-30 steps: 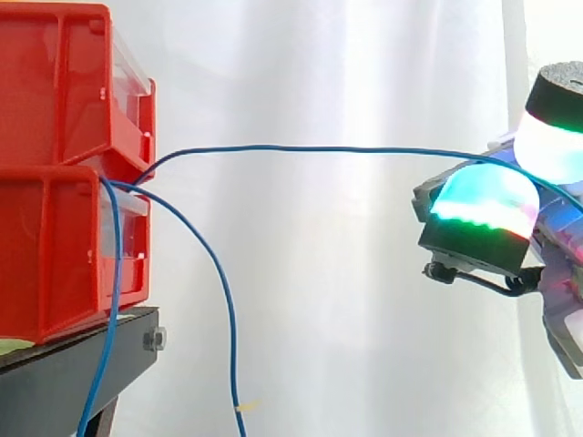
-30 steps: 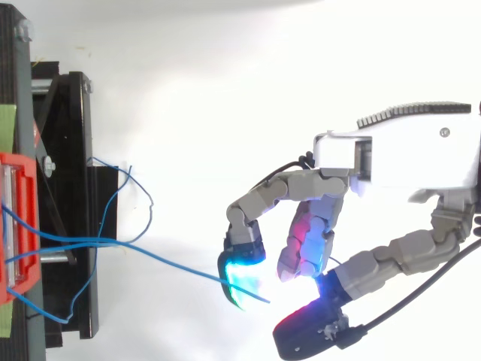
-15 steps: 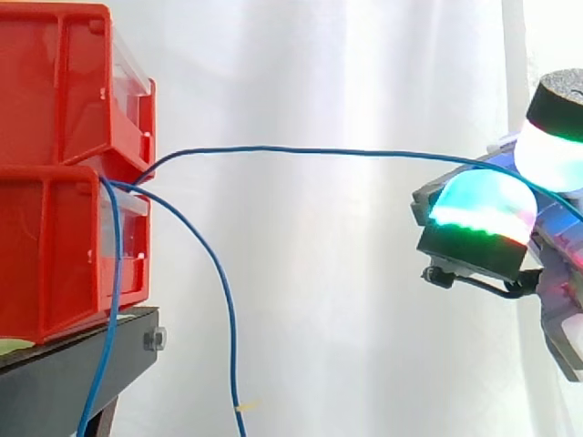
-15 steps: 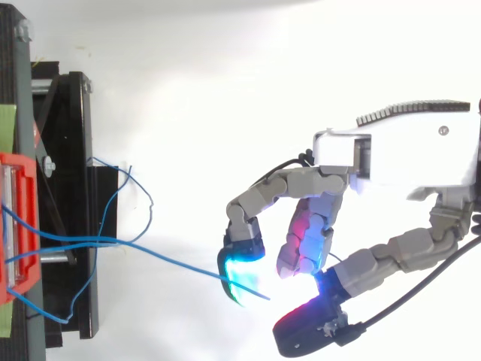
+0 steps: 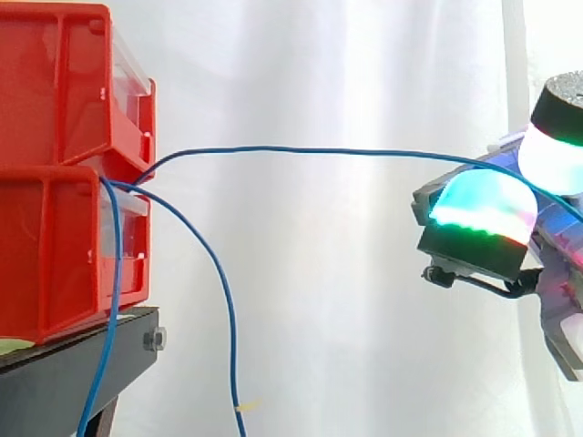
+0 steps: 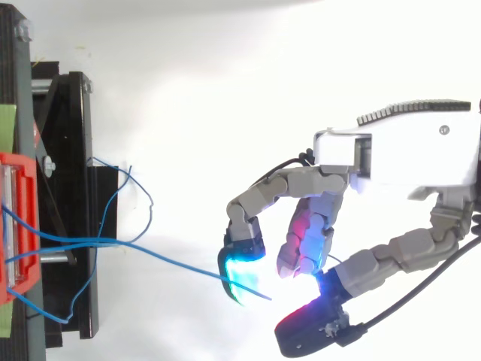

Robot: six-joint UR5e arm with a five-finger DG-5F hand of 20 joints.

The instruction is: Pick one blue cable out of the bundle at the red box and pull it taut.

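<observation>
Curled glowing fingertips [image 6: 239, 274] of the hand [image 6: 398, 158] are pinching a thin blue cable [image 5: 319, 149], which is arcing shallowly across to the stacked red plastic bins [image 5: 64, 164] on the black stand [image 5: 73, 373]. Other loose blue cables [image 5: 230, 319] are hanging beside it, well clear of the hand.

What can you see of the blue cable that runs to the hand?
The blue cable is a thin, flexible strand. It leaves the gap between the stacked red bins, rises, then runs nearly level, slightly bowed, to the hand, whose curled fingers pinch it; a short free end pokes out beyond them.
</observation>
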